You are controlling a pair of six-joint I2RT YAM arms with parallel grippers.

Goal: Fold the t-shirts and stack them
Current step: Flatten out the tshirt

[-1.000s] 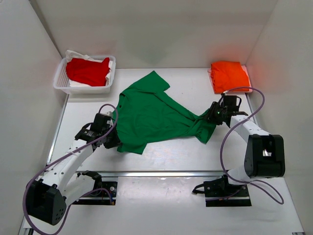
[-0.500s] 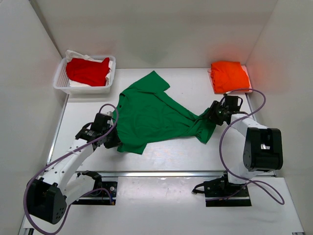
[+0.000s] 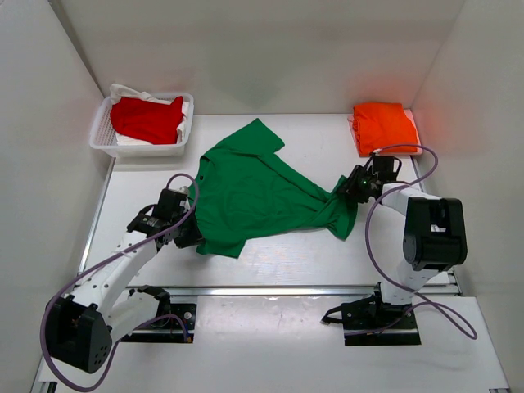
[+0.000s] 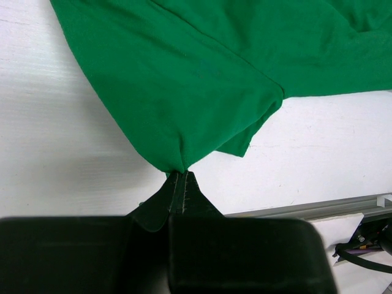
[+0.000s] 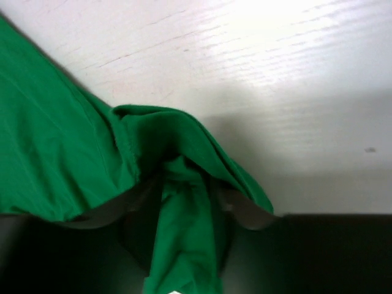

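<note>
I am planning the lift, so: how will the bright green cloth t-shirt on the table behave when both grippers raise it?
The bright green cloth t-shirt is probably floppy: it wrinkles and bunches between the right gripper's open fingers. It would likely sag between the grips, since the left gripper holds only a corner.

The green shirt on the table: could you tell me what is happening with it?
Only the left arm is holding the green t-shirt, which lies unfolded on the table. The left gripper is shut on its near left edge, and the right gripper is closing on a bunch of cloth at its right end. The orange t-shirt sits folded at the far right; the red t-shirt lies in the white basket.
</note>
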